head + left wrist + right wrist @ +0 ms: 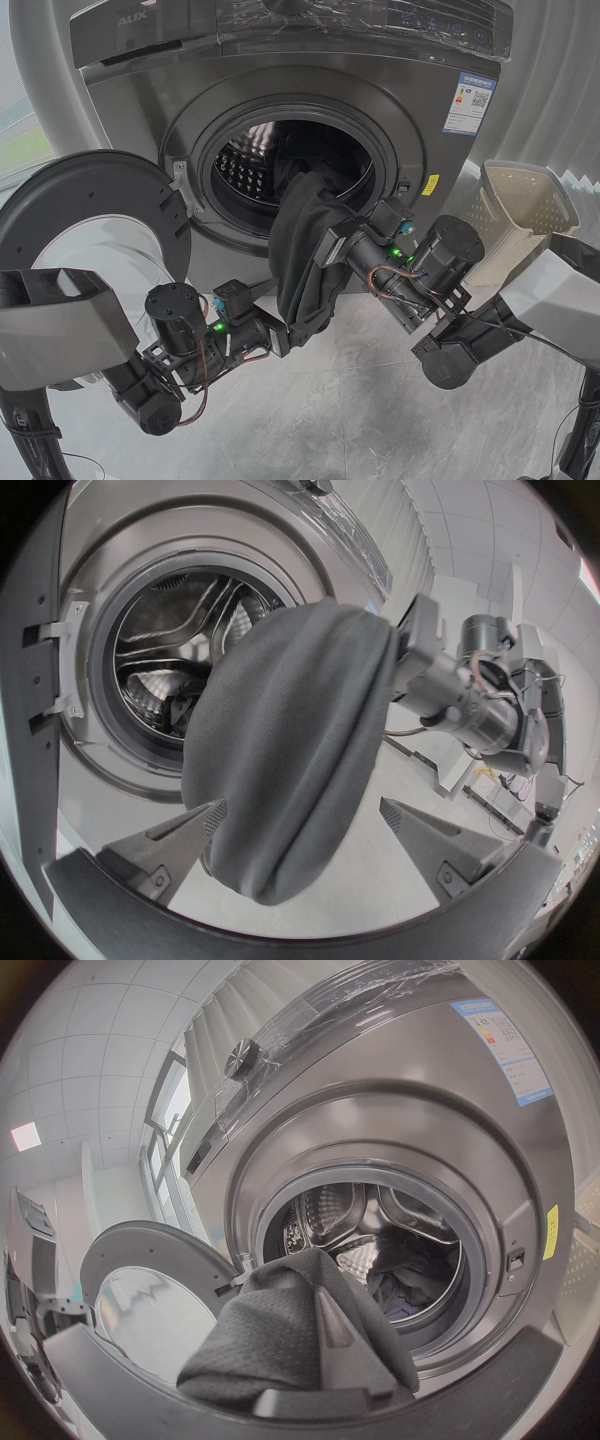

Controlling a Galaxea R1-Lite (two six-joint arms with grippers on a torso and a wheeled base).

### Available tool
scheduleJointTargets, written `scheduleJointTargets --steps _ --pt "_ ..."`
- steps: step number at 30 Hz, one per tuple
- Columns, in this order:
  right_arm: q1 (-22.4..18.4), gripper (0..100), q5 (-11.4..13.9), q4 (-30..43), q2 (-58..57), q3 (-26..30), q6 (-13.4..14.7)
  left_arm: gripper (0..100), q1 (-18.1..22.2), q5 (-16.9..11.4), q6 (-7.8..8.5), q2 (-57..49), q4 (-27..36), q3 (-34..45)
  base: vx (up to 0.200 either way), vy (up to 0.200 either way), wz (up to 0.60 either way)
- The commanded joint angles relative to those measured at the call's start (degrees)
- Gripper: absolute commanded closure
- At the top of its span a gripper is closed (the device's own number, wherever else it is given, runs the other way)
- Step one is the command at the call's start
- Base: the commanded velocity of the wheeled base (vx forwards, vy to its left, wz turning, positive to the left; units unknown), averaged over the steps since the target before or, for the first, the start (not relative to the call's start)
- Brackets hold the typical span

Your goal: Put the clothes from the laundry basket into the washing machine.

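Dark grey garment (pixel 306 250) is still outside the drum. The upper part is draped over the right gripper (pixel 328 1329) at the mouth of the drum (pixel 350 1210). The lower part hangs outside the washing machine (pixel 400 112), down towards the floor (pixel 375 406).

Right gripper looks clamped on the fabric: one finger is seen pressed on top of the cloth, the other is buried under it. Left gripper (pixel 301 804) is spread wide with nothing gripped. The hanging tail sits between its fingers (pixel 187 830) and brushes one of them.

Step in hand, as judged: garment to be fed through the opening.
- Right gripper should be driven well past the opening rim (pixel 478 1260) before release. Otherwise the hanging weight is likely to drag the cloth back out.
- The tail should be pinched low by the left gripper and lifted in after, kept clear of the hinge side of the door (pixel 94 187).

Fabric is seen as a fine-textured knit, soft, in long vertical creases, bunched into a thick roll. Slipping and snagging on the rim are to be expected.

Other dark clothes (pixel 406 1272) lie in the drum. Beige laundry basket (pixel 531 206) is placed just beside the machine, on the right.
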Motion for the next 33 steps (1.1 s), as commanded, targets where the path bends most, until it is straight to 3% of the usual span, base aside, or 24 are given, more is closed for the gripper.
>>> scheduleJointTargets --steps 1,6,9,12,21,33 --pt "1.36 100 -0.08 0.01 -0.48 0.17 0.03 0 0.00 0.90 -0.15 4.99 -0.01 -6.06 0.000 0.000 0.00" --pt "2.24 100 -0.61 0.01 -0.57 0.26 0.03 0 0.18 1.25 -0.59 5.51 -0.01 -9.13 0.000 0.000 0.00" --pt "2.76 100 -0.61 0.01 -0.57 0.35 0.12 0 0.26 1.61 -2.26 5.51 -0.01 -11.07 0.000 0.000 0.00" --pt "3.29 100 -0.70 0.01 -0.65 0.35 0.21 0 0.97 3.01 -2.70 6.13 -0.01 -12.56 0.000 0.000 0.00" --pt "4.79 100 -1.40 0.01 -2.59 3.25 0.21 0 5.10 3.98 -2.61 10.08 -0.01 -17.57 0.000 0.000 0.00" --pt "5.75 100 -1.40 0.10 -4.17 4.39 0.38 0 5.63 4.24 -2.61 10.88 0.08 -18.36 0.000 0.000 0.00"
